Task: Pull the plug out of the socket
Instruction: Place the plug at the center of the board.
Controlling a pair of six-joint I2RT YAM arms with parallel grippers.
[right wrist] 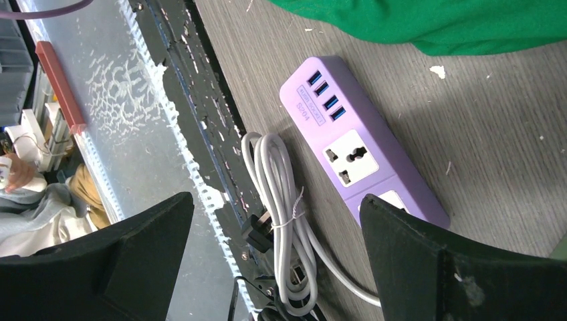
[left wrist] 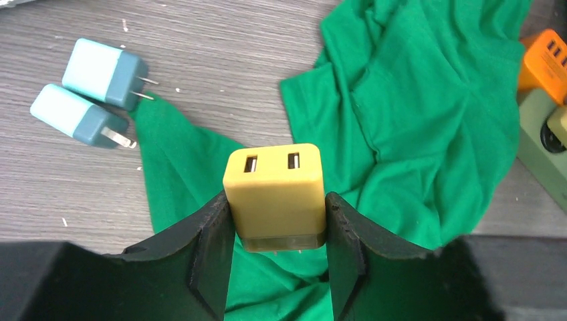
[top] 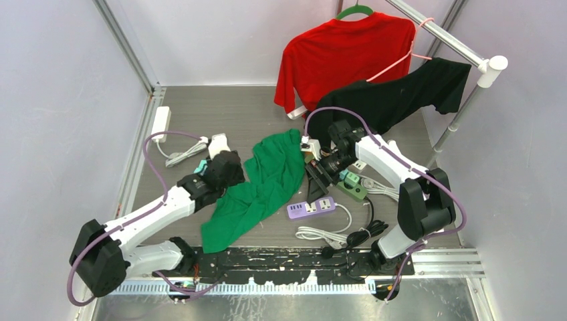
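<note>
Grey wood-grain table (top: pixel 220 114) with pale walls around it carries a scatter of power strips, plugs and clothes. The left gripper (left wrist: pixel 277 204) is clamped on the yellow plug (left wrist: pixel 273 187), one finger pressed to each side wall, with the two-port face pointing away from the wrist and the clear base and pins tucked back between the fingers. The plug sits square in the hand, not tilted, and it hangs free above the green shirt (left wrist: pixel 414 100) with no socket around its pins, so it looks to be already out.

I judge the plug light, rigid and smooth-skinned: a hard plastic block that will not give under the fingers but could slide if pinched lightly or pulled at an angle. The flat side walls, where the fingers sit now, are the right hold; the pins are the only delicate part and should be kept from knocking the table.

Ahead and to the left of this hand lie two blue plugs (left wrist: pixel 103 73), loose on the table. At the far right of its view is a green power strip (left wrist: pixel 538 154).

The right gripper (right wrist: pixel 275 207) has its fingers spread wide and holds nothing; below it lie a purple power strip (right wrist: pixel 361 154) and a bundled white cable (right wrist: pixel 284 221).
</note>
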